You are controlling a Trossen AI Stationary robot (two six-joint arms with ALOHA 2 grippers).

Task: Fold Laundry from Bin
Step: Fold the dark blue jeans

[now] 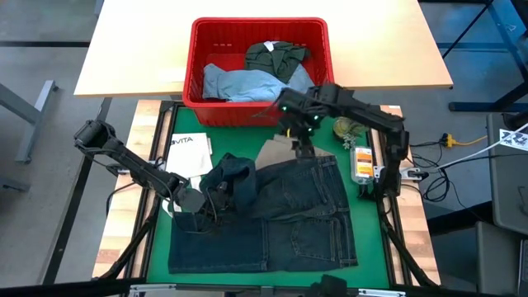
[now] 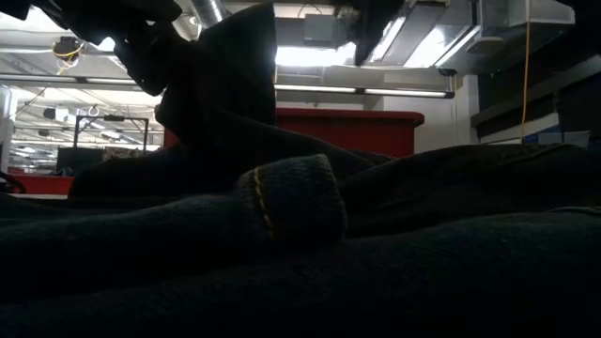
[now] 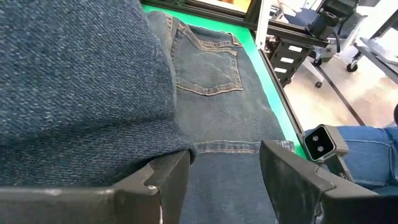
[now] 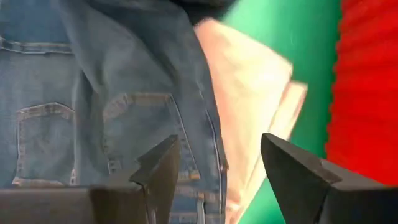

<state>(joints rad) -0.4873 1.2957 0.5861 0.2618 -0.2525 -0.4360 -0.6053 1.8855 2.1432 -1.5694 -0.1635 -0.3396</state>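
Observation:
Dark navy jeans (image 1: 280, 214) lie spread on the green mat, back pockets up (image 3: 208, 62). One leg is bunched into a raised fold (image 1: 233, 177) that stands up in the low view (image 2: 221, 94). My left gripper (image 1: 208, 198) is open beside this fold, reaching in from the table's left. My right gripper (image 1: 299, 140) hangs open above the jeans' waist (image 4: 124, 124) and a beige piece (image 4: 255, 93), touching neither. The red bin (image 1: 198, 66) at the far edge holds light blue jeans (image 1: 239, 82) and an olive-green piece (image 1: 276, 54). My left gripper has the bunched denim fold (image 3: 93, 93) lying over and against one finger (image 3: 165, 177). Nothing sits between the two fingers (image 3: 224, 152); only the flat jeans show through the gap. The fingers come from the table's left, slanting slightly down. The fold stands raised off the table.
A white printed piece (image 1: 188, 153) lies on the mat's left part behind my left arm. An orange device (image 1: 362, 162) and a small greenish object (image 1: 345, 127) sit at the mat's right edge. The bin's near wall (image 4: 367, 93) is close to my right gripper.

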